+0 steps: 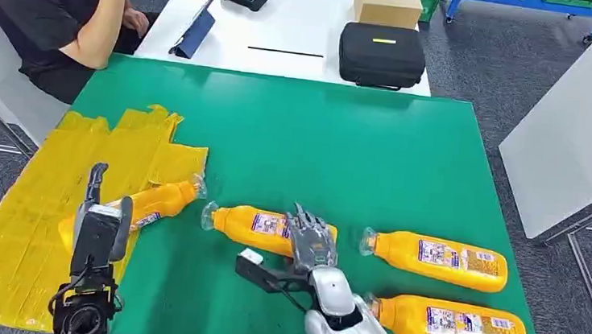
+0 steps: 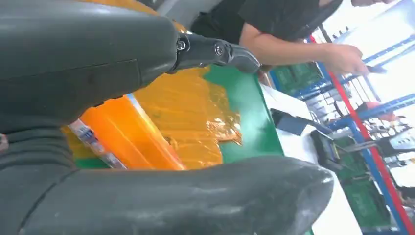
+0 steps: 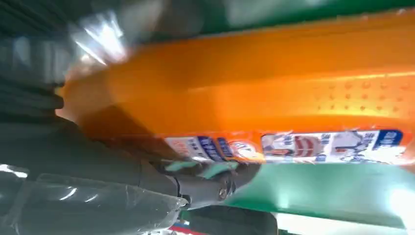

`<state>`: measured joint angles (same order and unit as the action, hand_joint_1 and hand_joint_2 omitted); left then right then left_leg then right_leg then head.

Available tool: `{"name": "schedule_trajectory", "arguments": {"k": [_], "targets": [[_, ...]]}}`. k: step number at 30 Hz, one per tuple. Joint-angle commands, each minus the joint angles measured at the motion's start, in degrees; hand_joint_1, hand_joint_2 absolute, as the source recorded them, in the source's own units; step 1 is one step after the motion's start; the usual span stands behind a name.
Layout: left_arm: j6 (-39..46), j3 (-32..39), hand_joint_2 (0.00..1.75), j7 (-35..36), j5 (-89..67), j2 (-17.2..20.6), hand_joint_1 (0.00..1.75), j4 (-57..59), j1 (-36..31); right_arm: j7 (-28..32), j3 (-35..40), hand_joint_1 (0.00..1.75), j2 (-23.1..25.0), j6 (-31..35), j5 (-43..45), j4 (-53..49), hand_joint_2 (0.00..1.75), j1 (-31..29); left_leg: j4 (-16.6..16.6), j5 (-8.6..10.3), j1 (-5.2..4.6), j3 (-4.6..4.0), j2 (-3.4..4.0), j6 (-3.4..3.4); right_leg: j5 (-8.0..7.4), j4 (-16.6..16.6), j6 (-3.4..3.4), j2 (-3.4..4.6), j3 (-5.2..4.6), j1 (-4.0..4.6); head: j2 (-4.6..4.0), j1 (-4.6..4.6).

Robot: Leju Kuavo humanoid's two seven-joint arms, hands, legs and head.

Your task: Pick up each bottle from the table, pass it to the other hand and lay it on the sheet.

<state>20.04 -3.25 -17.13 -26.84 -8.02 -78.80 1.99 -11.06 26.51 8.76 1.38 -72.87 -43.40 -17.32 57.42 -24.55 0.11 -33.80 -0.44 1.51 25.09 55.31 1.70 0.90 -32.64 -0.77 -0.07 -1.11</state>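
Resting on the yellow sheet (image 1: 20,232), one orange bottle (image 1: 162,200) lies under our left hand (image 1: 98,226), fingers apart. Our right hand (image 1: 312,245) covers a second bottle (image 1: 259,227) on the green counter (image 1: 319,145); grip closed.

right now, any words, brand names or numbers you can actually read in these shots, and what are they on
None can be quoted.
Labels on the four orange bottles: blue, red and white print, too small in the head view.
Label on the bottle under the right hand: close in the right wrist view, but blurred.
Bottle at the left hand: label strip unreadable.
Black case: yellow mark, no letters legible.
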Motion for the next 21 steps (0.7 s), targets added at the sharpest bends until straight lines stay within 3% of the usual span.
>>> {"name": "schedule_trajectory", "arguments": {"k": [1, 10, 11, 12, 13, 15, 17, 19, 21], "targets": [[0.2, -2.2, 0.0, -0.2, 1.3, 2.1, 0.0, 7.7, -4.2, -0.4, 1.0, 1.75, 2.0, -3.0, 1.3, 17.9, 1.75, -4.3, -0.1, -0.04, 0.01, 0.44, -0.05, -0.13, 0.04, -0.1, -0.08, -0.11, 0.42, 0.03, 0.0, -0.04], [-4.9, -0.9, 0.0, 0.3, 8.8, 1.2, 0.0, 6.7, -4.7, 0.1, -1.6, 1.75, 2.1, 0.8, 3.6, 12.7, 1.75, -3.7, -0.1, -0.08, 0.06, 0.81, 0.03, -0.26, 0.08, -0.2, -0.29, -0.12, 0.15, 0.1, 0.0, -0.04], [-10.6, 0.8, 0.0, -0.1, 16.4, 0.5, 0.0, 5.5, -4.0, 6.9, -5.4, 1.75, 2.7, 3.6, 9.7, 7.7, 1.75, -1.9, -0.1, -0.11, 0.07, 0.85, 0.03, -0.23, 0.05, -0.1, -0.2, -0.1, 0.22, 0.11, 0.0, -0.02], [-13.4, 1.7, 0.0, -0.4, 20.0, 0.6, 0.0, 4.3, -3.1, 8.7, -6.3, 1.75, 2.7, 2.6, 12.5, 3.4, 1.75, -1.1, -0.1, -0.12, 0.06, 0.86, 0.08, -0.2, 0.04, -0.1, -0.2, -0.04, 0.23, 0.11, 0.0, -0.04], [-18.2, 3.0, 1.75, -1.0, 25.8, 0.5, 0.0, 3.2, -2.3, 12.6, -7.6, 1.75, 2.8, 4.2, 16.8, -2.9, 1.75, 0.8, -0.1, -0.09, 0.07, 0.79, 0.17, -0.21, -0.05, -0.2, -0.24, 0.05, 0.45, 0.1, 0.0, -0.02], [-20.4, 3.7, 1.75, -0.9, 28.2, 0.6, 0.0, 1.5, -0.9, 11.5, -7.9, 1.75, 2.3, 1.9, 20.5, -11.9, 1.75, 3.4, 0.0, -0.11, 0.06, 0.82, 0.17, -0.18, -0.03, -0.1, -0.23, 0.05, 0.71, 0.1, 0.0, -0.02], [-20.5, 3.7, 1.75, -0.8, 28.2, 0.6, 0.0, 1.3, -0.7, 10.8, -7.6, 1.75, 2.1, 1.1, 20.7, -13.5, 1.75, 3.8, 0.0, -0.13, 0.05, 0.77, 0.24, -0.2, -0.02, 0.0, -0.25, 0.08, 0.64, 0.1, 0.0, -0.02], [-26.8, 4.9, 1.75, -1.3, 35.8, 0.5, 0.0, 0.0, 0.3, 16.1, -9.0, 1.75, 2.3, 4.1, 27.9, -19.8, 1.75, 6.5, 0.0, -0.11, 0.04, 0.64, 0.13, -0.2, 0.0, 0.0, -0.25, -0.03, 0.58, 0.08, 0.0, -0.02], [-31.5, 5.4, 1.75, -1.0, 42.2, 0.6, 0.0, -1.7, 1.6, 17.9, -7.9, 1.75, 1.4, 5.5, 32.2, -27.6, 1.75, 9.1, 0.0, -0.1, 0.01, 0.41, 0.02, -0.18, 0.04, 0.0, -0.24, -0.1, 0.42, 0.05, 0.0, -0.04]]}}
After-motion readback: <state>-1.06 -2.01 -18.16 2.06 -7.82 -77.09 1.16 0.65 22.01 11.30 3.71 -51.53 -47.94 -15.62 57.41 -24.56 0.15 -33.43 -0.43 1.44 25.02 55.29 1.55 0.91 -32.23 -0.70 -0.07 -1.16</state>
